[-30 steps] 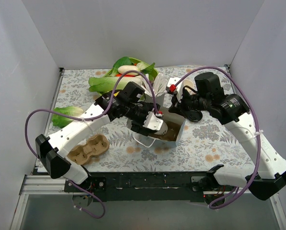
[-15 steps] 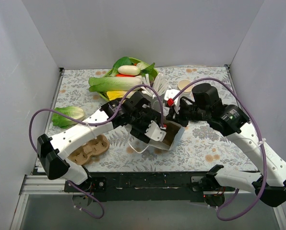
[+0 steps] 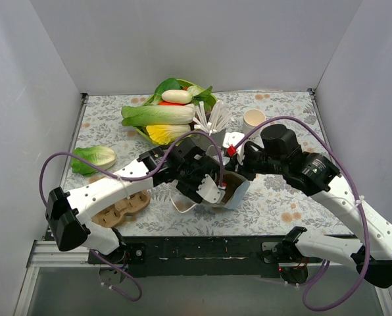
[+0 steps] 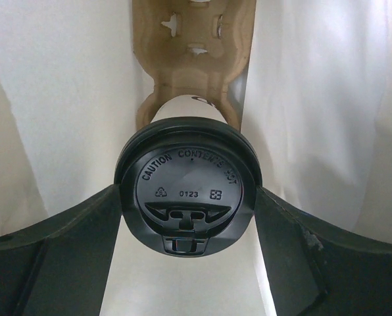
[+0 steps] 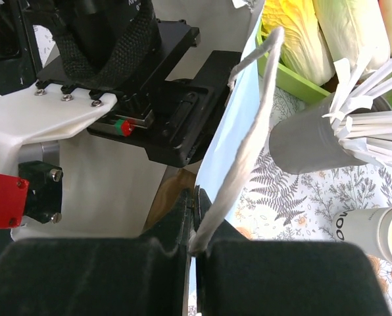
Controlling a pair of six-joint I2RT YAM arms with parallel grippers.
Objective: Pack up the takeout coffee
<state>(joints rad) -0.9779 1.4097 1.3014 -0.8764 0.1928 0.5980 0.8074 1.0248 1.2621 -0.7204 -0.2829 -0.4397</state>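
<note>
Evidently the right end effector (image 5: 195,245) pinches the handle (image 5: 250,118) of the white bag (image 4: 64,99) to hold its mouth open, while the left end effector (image 4: 187,201) clasps the takeout coffee (image 4: 183,164) inside it, aimed at the cardboard carrier (image 4: 193,39).

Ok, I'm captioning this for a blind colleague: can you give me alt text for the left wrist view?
A black lid reading CAUTION CONTENTS HOT, on a cream-white paper cup, fills the centre, gripped between the dark fingers of the left gripper. The cup's far end is still above a brown cardboard carrier, with white bag walls on both sides.
</note>
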